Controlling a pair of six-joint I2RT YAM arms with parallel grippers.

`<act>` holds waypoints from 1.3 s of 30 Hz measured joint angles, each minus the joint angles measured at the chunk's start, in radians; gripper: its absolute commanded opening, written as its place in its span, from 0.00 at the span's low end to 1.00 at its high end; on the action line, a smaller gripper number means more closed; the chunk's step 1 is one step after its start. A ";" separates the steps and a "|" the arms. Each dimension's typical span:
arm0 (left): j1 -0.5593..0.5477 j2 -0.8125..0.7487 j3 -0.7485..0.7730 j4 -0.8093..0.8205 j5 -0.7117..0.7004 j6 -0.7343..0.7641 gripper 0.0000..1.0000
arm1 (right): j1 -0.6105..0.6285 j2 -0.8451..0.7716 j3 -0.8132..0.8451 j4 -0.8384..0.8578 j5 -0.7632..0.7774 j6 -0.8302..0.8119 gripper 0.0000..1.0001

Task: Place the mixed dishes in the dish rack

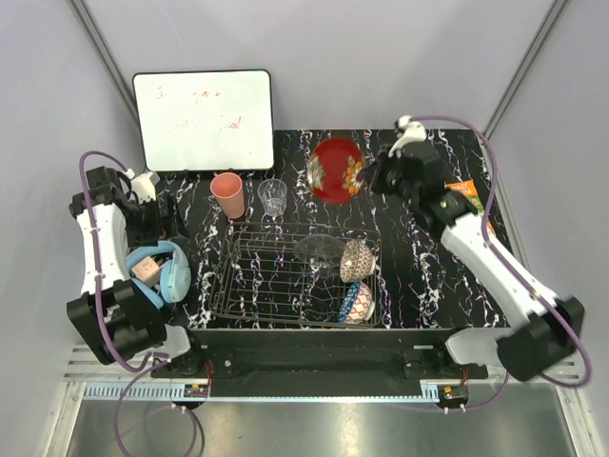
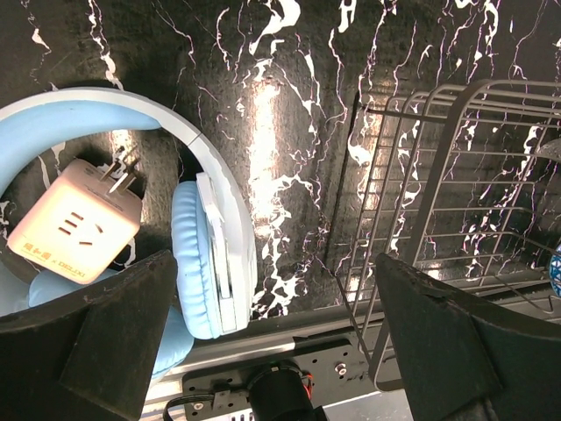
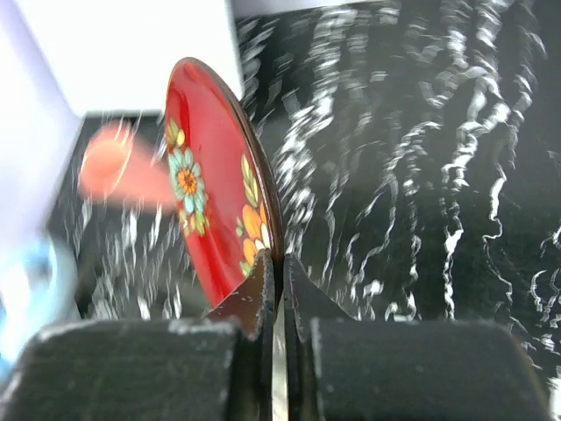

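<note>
My right gripper [image 1: 371, 177] [image 3: 280, 260] is shut on the rim of the red gold-patterned plate [image 1: 336, 170] [image 3: 210, 193], which hangs tilted on edge above the table behind the dish rack [image 1: 257, 286] [image 2: 456, 175]. In the rack lie a clear glass bowl [image 1: 320, 249], a beige speckled bowl [image 1: 356, 259] and a blue patterned bowl [image 1: 356, 303]. A salmon-pink cup [image 1: 227, 195] [image 3: 110, 167] and a small clear glass tumbler [image 1: 273, 197] stand on the table behind the rack. My left gripper [image 1: 169, 221] [image 2: 272, 289] is open at the left, over the table between the headphones and the rack.
Light-blue headphones [image 1: 164, 271] [image 2: 206, 254] with a beige cube plug [image 1: 145, 269] [image 2: 74, 230] lie left of the rack. A white board [image 1: 203, 119] leans at the back. An orange book [image 1: 468, 194] lies at the right edge.
</note>
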 measured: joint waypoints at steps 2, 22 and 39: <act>0.000 0.011 0.010 -0.003 0.000 0.000 0.99 | 0.114 -0.112 -0.054 -0.024 0.040 -0.106 0.00; 0.000 0.048 0.026 -0.029 -0.022 -0.024 0.99 | 0.647 -0.308 -0.192 -0.296 0.425 -0.583 0.00; 0.000 0.064 0.026 -0.029 -0.033 -0.037 0.99 | 0.921 -0.250 -0.240 -0.220 0.681 -0.870 0.00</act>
